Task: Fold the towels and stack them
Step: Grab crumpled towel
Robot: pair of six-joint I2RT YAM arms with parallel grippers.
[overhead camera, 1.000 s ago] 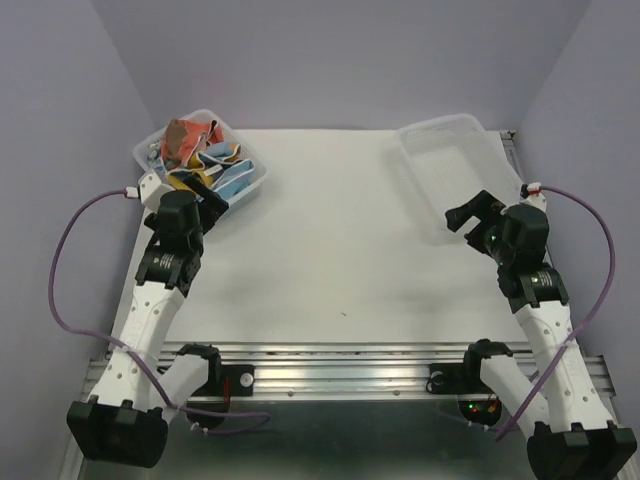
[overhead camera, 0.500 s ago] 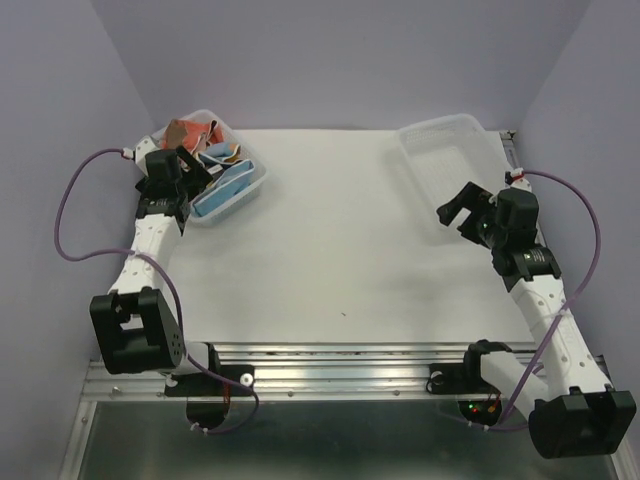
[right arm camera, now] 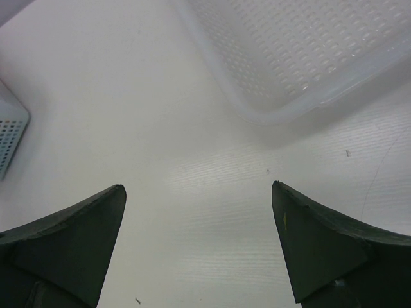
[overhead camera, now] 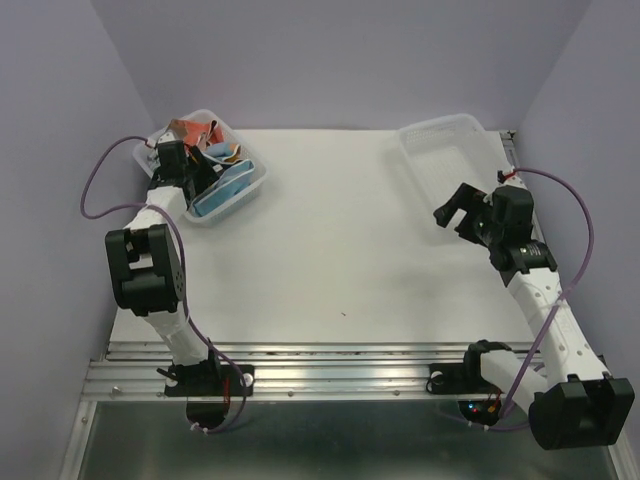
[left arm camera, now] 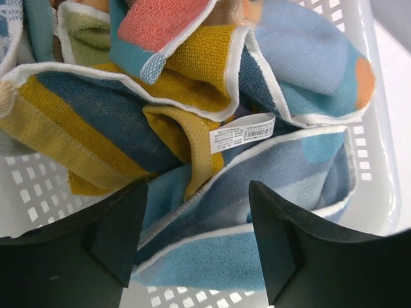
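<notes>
The left tool [left arm camera: 196,221], jaws apart and gripping nothing, could pinch several tangled towels [left arm camera: 109,125] at once and drag the basket [left arm camera: 380,154] along (the folds overlap tightly). The towels lie heaped in that basket, directly beneath and between its jaws; the right tool [right arm camera: 196,224] hangs open over the counter [right arm camera: 192,147]

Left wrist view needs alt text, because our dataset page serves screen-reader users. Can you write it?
The left gripper, jaws apart, hangs over crumpled towels in blue, mustard and coral, heaped in a pale perforated basket. A white care label shows on one towel.
</notes>
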